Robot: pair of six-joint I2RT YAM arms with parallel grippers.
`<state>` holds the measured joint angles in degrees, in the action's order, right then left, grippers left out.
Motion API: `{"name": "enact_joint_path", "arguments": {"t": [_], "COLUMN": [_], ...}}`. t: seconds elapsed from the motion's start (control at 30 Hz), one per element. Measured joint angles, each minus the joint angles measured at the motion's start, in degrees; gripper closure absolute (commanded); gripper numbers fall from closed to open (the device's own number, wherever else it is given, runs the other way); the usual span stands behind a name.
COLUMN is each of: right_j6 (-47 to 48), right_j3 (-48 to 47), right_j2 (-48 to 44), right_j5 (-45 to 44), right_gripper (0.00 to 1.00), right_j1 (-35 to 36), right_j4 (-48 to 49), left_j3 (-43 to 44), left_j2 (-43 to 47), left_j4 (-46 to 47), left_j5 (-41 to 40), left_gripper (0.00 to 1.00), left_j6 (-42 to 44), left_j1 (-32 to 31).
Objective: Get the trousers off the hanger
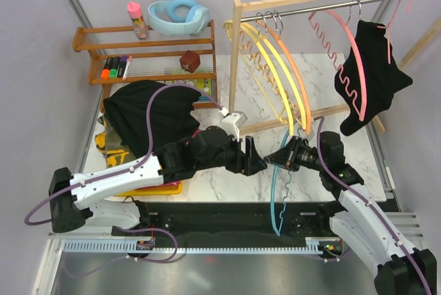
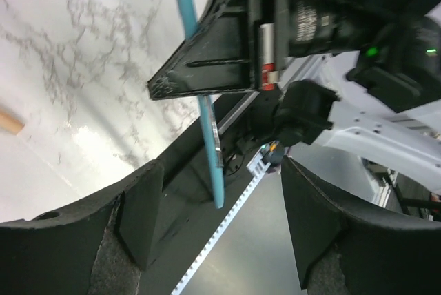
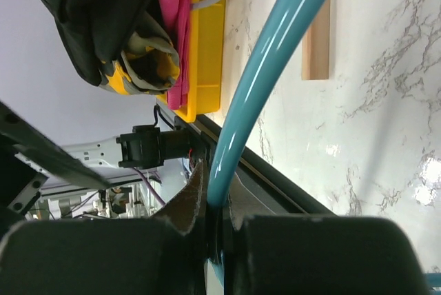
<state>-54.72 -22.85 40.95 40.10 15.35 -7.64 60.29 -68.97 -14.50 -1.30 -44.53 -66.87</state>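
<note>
Right pincer (image 3: 215,202) gripping teal hanger (image 3: 272,60)

Marble table (image 1: 324,81); yellow tray (image 1: 162,188), wooden rack (image 1: 236,60), shelf (image 1: 148,50) atop

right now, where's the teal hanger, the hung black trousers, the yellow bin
teal hanger (image 3: 251,67): right wrist view, curved bar
hung black trousers (image 1: 379,67): top view, cloth middle
yellow bin (image 3: 210,26): right wrist view, side wall

clear: bare strip of marble tabletop (image 1: 220,183) at near edge | centre blocked: teal hanger (image 1: 275,202) dangling | behind: rack's low wooden rail (image 1: 275,124) | left: heaped trousers (image 1: 148,112)
</note>
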Motion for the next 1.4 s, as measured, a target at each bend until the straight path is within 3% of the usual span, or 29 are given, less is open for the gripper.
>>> {"name": "enact_joint_path", "arguments": {"t": [0.2,0.27,0.3,0.33,0.4,0.43,0.47,0.53,0.57,0.67,0.73,0.9,0.97,1.2,1.4], "right_j6": [0.98,1.03,1.05,1.14,1.46,1.81,1.88,2.27,2.69,6.47,9.75,16.41,17.99,21.99,29.16], "right_j3": [0.0,0.0,0.0,0.0,-0.02,-0.02,-0.02,-0.09,-0.44,-3.34,-6.56,-13.49,-13.75,-12.35,-10.95], "right_j2": [-1.44,-1.77,-1.9,-2.1,-2.49,-2.67,-2.78,-3.04,-3.34,-4.24,-5.99,-14.4,-17.86,-28.0,-26.67], "right_j5": [0.22,0.2,0.22,0.2,0.15,-0.42,-0.68,-2.12,-3.21,-7.41,-11.13,-16.46,-15.87,-14.56,-11.54], "right_gripper": [1.0,1.0,1.0,1.0,1.0,0.97,0.81,0.6,0.42,0.18,0.1,0.1,0.15,0.16,0.15], "right_j1": [0.63,1.22,1.55,2.08,3.04,3.69,4.07,5.27,5.66,6.99,7.54,7.8,7.8,7.39,-2.1], "right_j4": [-1.97,-2.27,-2.4,-2.6,-3.04,-3.58,-4.0,-5.27,-6.36,-13.14,-20.04,-32.37,-34.42,-43.41,-50.69], "left_j3": [0.0,0.09,0.11,0.22,0.48,0.7,0.94,1.7,1.9,1.88,1.88,1.38,1.36,2.82,10.05], "left_j2": [-3.76,-4.76,-5.38,-5.99,-7.15,-7.63,-8.09,-9.11,-9.51,-10.43,-10.21,-6.64,-4.81,-3.63,-6.19], "left_j4": [-2.32,-2.23,-2.1,-2.03,-1.6,-1.18,-0.63,0.17,0.07,-0.92,-3.1,-8.2,-9.35,-12.2,-16.35], "left_j5": [0.33,0.37,0.39,0.48,1.09,1.9,2.47,4.11,4.33,3.98,1.55,-6.84,-9.94,-18.14,-23.12], "left_gripper": [0.26,0.35,0.4,0.54,0.68,0.92,0.98,0.98,0.98,0.98,0.98,0.98,0.98,0.98,0.98], "left_j6": [-1.14,-1.53,-1.79,-2.1,-2.99,-3.45,-3.87,-5.05,-5.86,-8.55,-10.73,-16.44,-18.51,-24.79,-28.41], "left_j1": [-0.13,-0.26,-0.35,-0.39,-0.39,-0.39,-0.48,-0.72,-0.74,-0.9,-1.53,-1.64,-1.62,-1.62,-1.62]}}
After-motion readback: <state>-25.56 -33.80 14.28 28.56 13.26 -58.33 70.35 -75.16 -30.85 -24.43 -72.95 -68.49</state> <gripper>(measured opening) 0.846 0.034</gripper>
